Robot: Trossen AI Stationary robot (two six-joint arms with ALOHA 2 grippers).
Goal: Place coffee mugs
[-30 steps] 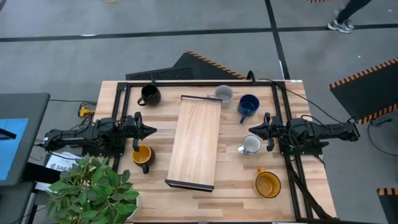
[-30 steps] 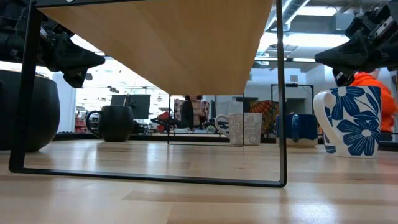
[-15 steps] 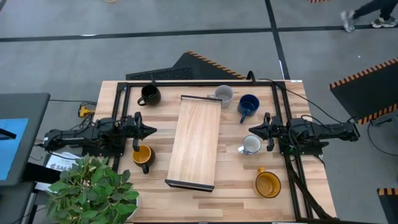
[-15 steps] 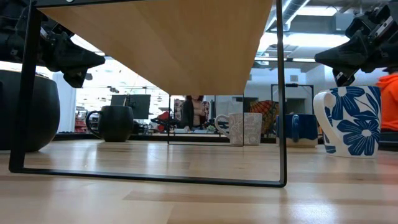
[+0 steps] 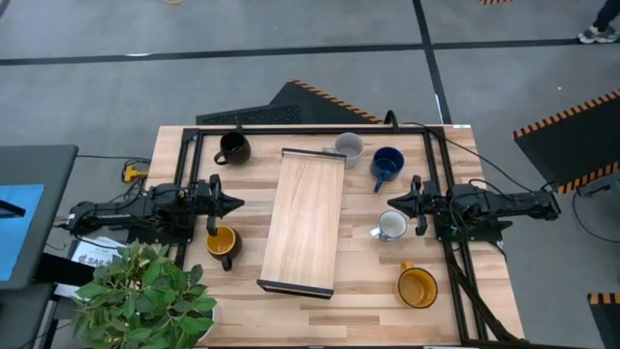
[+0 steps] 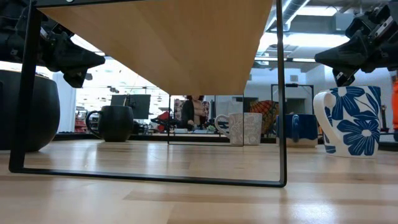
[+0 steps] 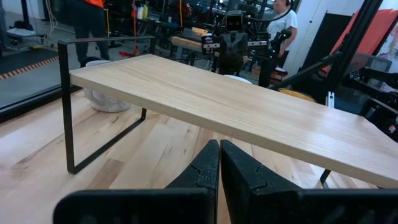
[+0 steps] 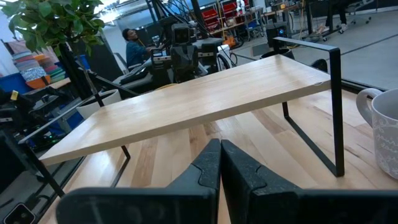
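High view – mugs: six around the raised wooden board point(image 5: 302, 221); black mug point(image 5: 232, 147), pale grey mug point(image 5: 348, 147), dark blue mug point(image 5: 387, 165) at its far end; white mug point(image 5: 391, 226), yellow-orange mug point(image 5: 418, 287) to its right; black mug with yellow-orange inside point(image 5: 222, 240) to its left.
High view – grippers: left gripper point(image 5: 231, 204) and right gripper point(image 5: 395, 202) flank the board, empty.
Low view – handling: floral white mug point(image 6: 349, 120) likely rigid, glazed, slippery, breakable; grip rim wall or handle.
Left wrist view – jaws: pressed together.
Right wrist view – jaws: pressed together.
Obstacles: board's black wire legs point(image 6: 281, 93); potted plant point(image 5: 145, 296) at near left.
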